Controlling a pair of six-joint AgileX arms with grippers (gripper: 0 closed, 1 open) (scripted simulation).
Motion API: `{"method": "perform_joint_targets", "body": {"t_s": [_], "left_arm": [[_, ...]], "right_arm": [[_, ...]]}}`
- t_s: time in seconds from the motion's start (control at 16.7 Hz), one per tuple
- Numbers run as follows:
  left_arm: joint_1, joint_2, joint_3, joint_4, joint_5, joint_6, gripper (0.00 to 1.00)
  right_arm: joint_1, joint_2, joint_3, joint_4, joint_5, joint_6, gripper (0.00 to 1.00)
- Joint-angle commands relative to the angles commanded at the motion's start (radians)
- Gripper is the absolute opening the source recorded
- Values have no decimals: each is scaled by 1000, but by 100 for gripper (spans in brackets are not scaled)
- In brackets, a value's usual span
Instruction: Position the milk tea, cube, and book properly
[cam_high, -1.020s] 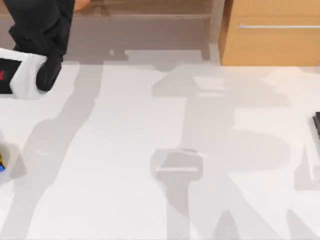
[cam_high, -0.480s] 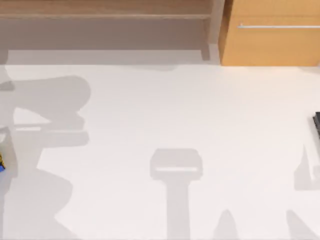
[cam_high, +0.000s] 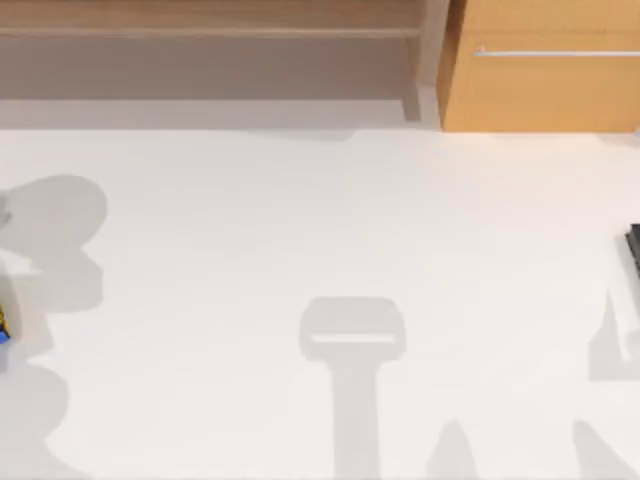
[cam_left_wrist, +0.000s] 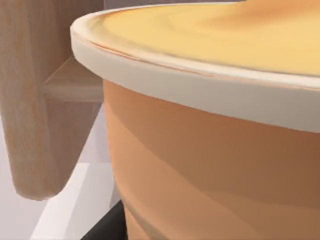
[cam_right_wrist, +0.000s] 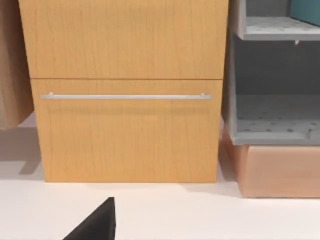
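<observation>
Top view: cube (cam_high: 3, 326) at table (cam_high: 300, 220) left edge; claw states unclear.

Top view looked straight down on the tabletop (cam_high: 300, 230). Left wrist view sat very close against the milk tea (cam_left_wrist: 215, 150). Right wrist view faced the drawer cabinet (cam_right_wrist: 125, 90), shared with the top view.

An orange-wood cabinet (cam_right_wrist: 125, 90) with a silver drawer handle (cam_right_wrist: 125, 96) is standing beside grey shelving (cam_right_wrist: 272, 90) on the white table (cam_right_wrist: 200, 215).
</observation>
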Motion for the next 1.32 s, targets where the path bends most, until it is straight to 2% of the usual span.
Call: {"method": "perform_joint_targets", "body": {"t_s": [0.3, 0.72, 0.96, 1.32], "left_arm": [[2, 1, 3, 2, -3, 2, 0], [0, 123, 4, 122, 1, -1, 0], [0, 132, 3, 130, 1, -1, 0], [0, 132, 3, 130, 1, -1, 45]], "right_arm": [[0, 0, 0, 0, 0, 0, 100], [0, 0, 0, 0, 0, 0, 100], [0, 0, 0, 0, 0, 0, 100], [0, 0, 0, 0, 0, 0, 100]]}}
